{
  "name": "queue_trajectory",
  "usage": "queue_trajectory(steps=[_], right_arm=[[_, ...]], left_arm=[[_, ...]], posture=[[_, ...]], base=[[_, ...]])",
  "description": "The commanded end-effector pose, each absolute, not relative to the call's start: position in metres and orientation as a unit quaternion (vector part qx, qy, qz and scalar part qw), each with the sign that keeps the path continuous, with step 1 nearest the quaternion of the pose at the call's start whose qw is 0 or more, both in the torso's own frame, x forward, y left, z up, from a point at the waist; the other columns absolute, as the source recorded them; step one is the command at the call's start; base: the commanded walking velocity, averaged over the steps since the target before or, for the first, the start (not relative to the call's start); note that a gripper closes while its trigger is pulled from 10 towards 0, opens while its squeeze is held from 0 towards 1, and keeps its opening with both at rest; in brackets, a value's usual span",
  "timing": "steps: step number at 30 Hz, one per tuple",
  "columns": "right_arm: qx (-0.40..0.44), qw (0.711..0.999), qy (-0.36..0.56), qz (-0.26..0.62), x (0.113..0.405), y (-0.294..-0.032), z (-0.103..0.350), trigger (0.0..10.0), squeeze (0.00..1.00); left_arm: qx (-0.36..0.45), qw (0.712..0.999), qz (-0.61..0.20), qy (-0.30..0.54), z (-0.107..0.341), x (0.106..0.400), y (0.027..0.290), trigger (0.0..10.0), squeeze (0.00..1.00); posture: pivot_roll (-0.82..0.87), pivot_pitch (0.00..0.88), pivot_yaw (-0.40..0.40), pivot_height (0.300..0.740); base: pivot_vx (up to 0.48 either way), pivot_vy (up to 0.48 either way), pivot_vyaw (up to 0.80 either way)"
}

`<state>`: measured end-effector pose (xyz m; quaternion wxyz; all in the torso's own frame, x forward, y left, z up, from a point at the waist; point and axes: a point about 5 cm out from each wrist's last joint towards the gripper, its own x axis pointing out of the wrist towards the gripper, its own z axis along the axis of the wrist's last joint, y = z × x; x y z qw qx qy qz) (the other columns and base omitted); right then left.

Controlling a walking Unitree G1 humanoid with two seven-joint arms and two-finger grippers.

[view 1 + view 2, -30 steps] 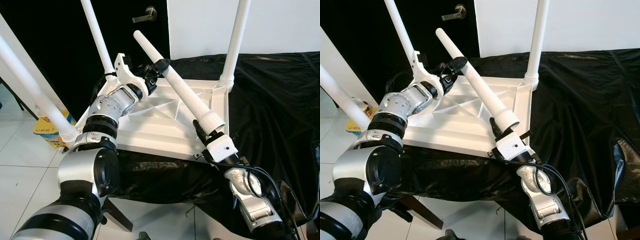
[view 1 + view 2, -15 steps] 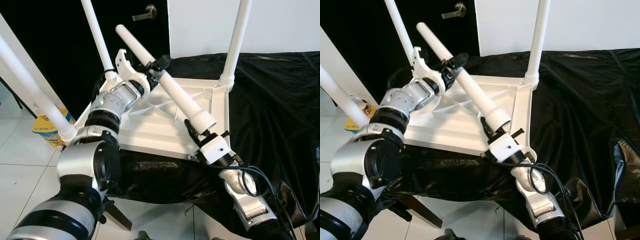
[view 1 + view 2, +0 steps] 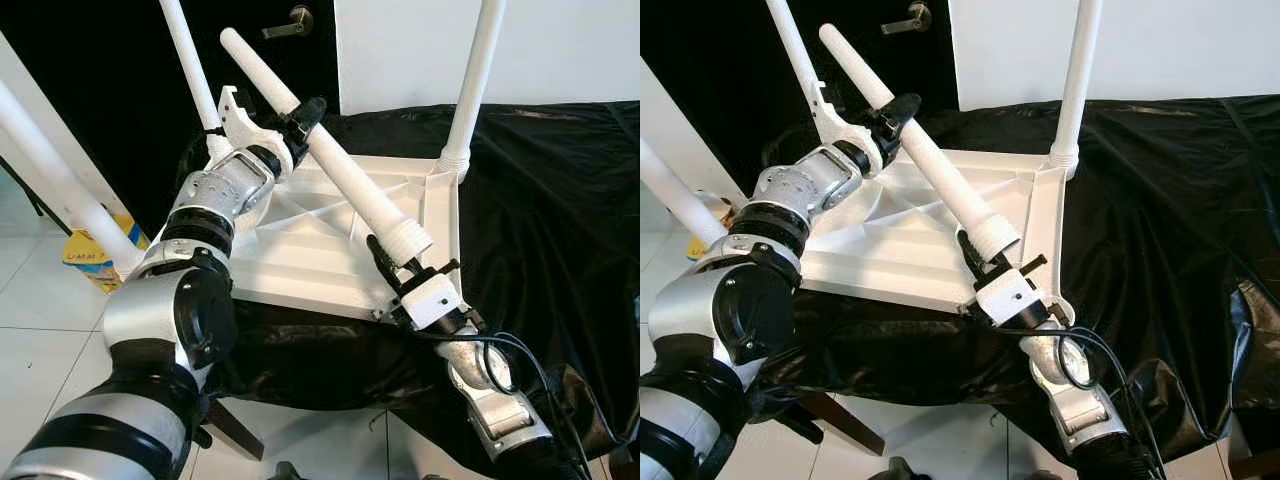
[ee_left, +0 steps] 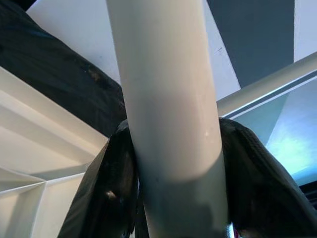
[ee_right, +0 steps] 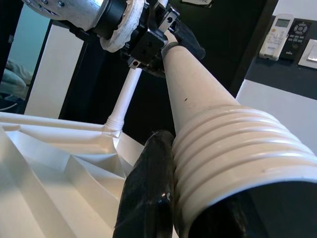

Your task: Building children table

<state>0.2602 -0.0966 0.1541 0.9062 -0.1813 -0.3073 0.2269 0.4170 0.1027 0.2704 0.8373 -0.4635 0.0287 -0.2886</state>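
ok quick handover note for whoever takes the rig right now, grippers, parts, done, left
Left gripper: jaws shut on the loose leg, on its upper, thin part.
Right gripper: jaws shut on the same leg at its ribbed end.
The leg is tilted in the air over the upturned tabletop, which lies on the black cloth.
Done: three legs stand in their corners, e.g..
Left: seat this leg in the near right corner, which looks open though partly hidden by the gripper.
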Motion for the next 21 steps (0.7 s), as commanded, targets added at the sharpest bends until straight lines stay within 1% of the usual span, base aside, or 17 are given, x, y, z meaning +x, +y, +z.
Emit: queue_trajectory(steps=[1, 7, 8, 9, 10, 11, 14, 17, 18, 21], right_arm=[[-0.191, 0.907, -0.296, 0.230, 0.263, -0.097, 0.151, 10.0, 0.00], [-0.186, 0.909, -0.295, 0.228, 0.266, -0.098, 0.152, 10.0, 0.00], [-0.181, 0.910, -0.295, 0.230, 0.265, -0.099, 0.152, 10.0, 1.00], [-0.181, 0.910, -0.295, 0.230, 0.265, -0.099, 0.152, 10.0, 1.00], [-0.180, 0.909, -0.296, 0.230, 0.265, -0.100, 0.152, 10.0, 1.00], [-0.182, 0.909, -0.300, 0.224, 0.263, -0.103, 0.152, 10.0, 1.00], [-0.184, 0.909, -0.302, 0.222, 0.263, -0.103, 0.152, 10.0, 1.00], [-0.190, 0.909, -0.297, 0.223, 0.257, -0.107, 0.147, 10.0, 1.00], [-0.194, 0.909, -0.293, 0.225, 0.255, -0.109, 0.145, 10.0, 0.00], [-0.197, 0.910, -0.284, 0.229, 0.250, -0.113, 0.140, 10.0, 0.00]], left_arm=[[-0.461, 0.839, -0.289, 0.017, 0.276, 0.418, 0.107, 0.0, 0.00], [-0.467, 0.837, -0.283, 0.022, 0.273, 0.418, 0.109, 0.0, 0.00], [-0.474, 0.836, -0.274, 0.027, 0.271, 0.419, 0.111, 0.0, 0.00], [-0.474, 0.836, -0.274, 0.027, 0.271, 0.419, 0.111, 0.0, 0.00], [-0.478, 0.837, -0.265, 0.032, 0.269, 0.419, 0.114, 9.0, 0.00], [-0.488, 0.835, -0.253, 0.035, 0.267, 0.420, 0.119, 10.0, 0.00], [-0.490, 0.834, -0.251, 0.035, 0.267, 0.420, 0.120, 10.0, 0.00], [-0.495, 0.834, -0.242, 0.035, 0.264, 0.420, 0.126, 10.0, 0.00], [-0.497, 0.834, -0.235, 0.035, 0.263, 0.420, 0.129, 10.0, 0.00], [-0.506, 0.832, -0.223, 0.031, 0.263, 0.421, 0.136, 10.0, 0.00]], posture=[[-0.12, 0.000, 0.078, 0.740], [-0.12, 0.000, 0.070, 0.740], [-0.12, 0.000, 0.068, 0.740], [-0.12, 0.000, 0.068, 0.740], [-0.11, 0.000, 0.066, 0.740], [-0.11, 0.000, 0.062, 0.740], [-0.11, 0.000, 0.062, 0.740], [-0.11, 0.000, 0.056, 0.740], [-0.11, 0.003, 0.054, 0.740], [-0.11, 0.008, 0.051, 0.740]], base=[[0.000, 0.000, 0.00], [0.000, 0.000, 0.00], [0.000, 0.000, 0.00], [0.000, 0.000, 0.00], [0.000, 0.000, 0.00], [0.000, 0.000, 0.00], [0.000, 0.000, 0.00], [0.000, 0.000, 0.00], [0.000, 0.000, 0.00], [0.000, 0.000, 0.00]])
